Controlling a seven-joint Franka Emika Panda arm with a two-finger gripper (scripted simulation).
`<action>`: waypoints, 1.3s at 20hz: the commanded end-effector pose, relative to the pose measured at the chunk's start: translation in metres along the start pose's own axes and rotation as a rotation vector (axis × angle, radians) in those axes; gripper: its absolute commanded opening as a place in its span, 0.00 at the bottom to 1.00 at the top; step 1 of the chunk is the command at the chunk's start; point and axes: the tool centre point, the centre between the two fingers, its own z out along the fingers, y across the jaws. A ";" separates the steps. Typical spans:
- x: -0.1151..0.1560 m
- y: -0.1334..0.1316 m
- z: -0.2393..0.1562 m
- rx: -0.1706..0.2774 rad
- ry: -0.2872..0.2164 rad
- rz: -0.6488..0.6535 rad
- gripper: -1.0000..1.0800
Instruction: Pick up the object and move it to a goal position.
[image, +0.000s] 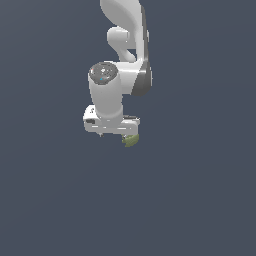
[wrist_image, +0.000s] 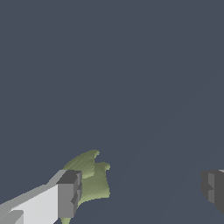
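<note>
Although only part of it is seen, the object lies beside one of the spread fingers, ungripped; it is judged light, probably stiff, best pinched across its lumpy middle.

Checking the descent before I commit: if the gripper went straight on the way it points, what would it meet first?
Likely the green object. The gripper has open jaws, and the green object sits by one finger, off-centre; depth is unclear.

arm: glossy white plastic | object: matt olive, ridged | pincer pads: matt grey
</note>
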 end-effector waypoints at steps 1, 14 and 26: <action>0.000 -0.001 0.001 0.000 0.000 0.003 0.96; -0.009 -0.014 0.010 0.004 0.007 0.152 0.96; -0.027 -0.037 0.028 0.013 0.020 0.430 0.96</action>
